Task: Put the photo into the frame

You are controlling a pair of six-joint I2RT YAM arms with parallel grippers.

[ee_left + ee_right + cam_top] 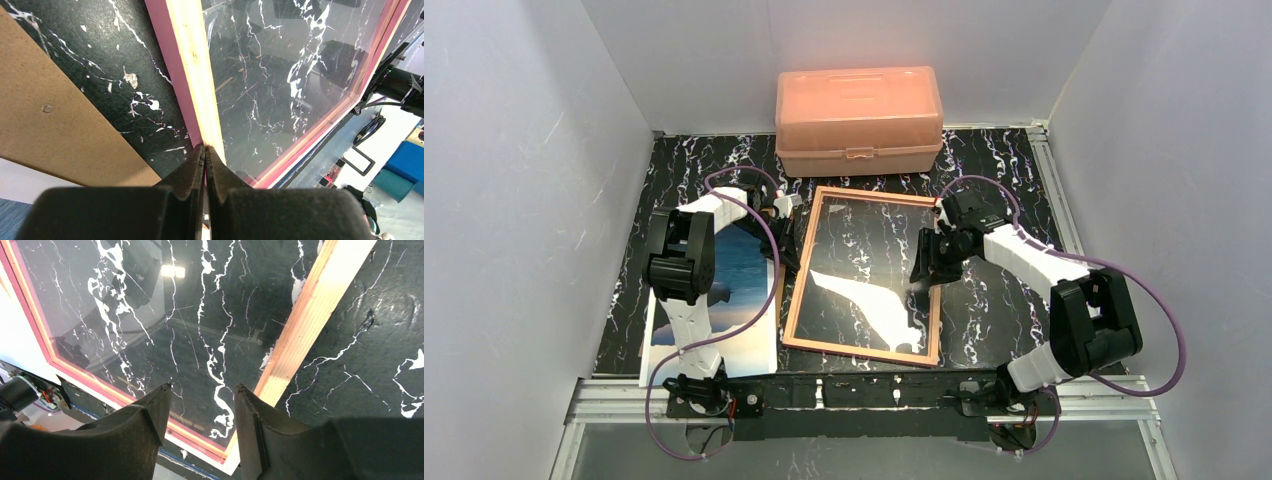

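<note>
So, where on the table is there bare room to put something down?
Bare table in the back corners, on each side of the box. Another patch lies between the frame and the right arm. Front left is crowded: the photo under the left arm.

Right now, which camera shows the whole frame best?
Top external: the frame shows whole there, all four sides and the pane. The left wrist view catches only parts of the sides and part of the pane; the right wrist view, much of the pane with its sides cropped.
</note>
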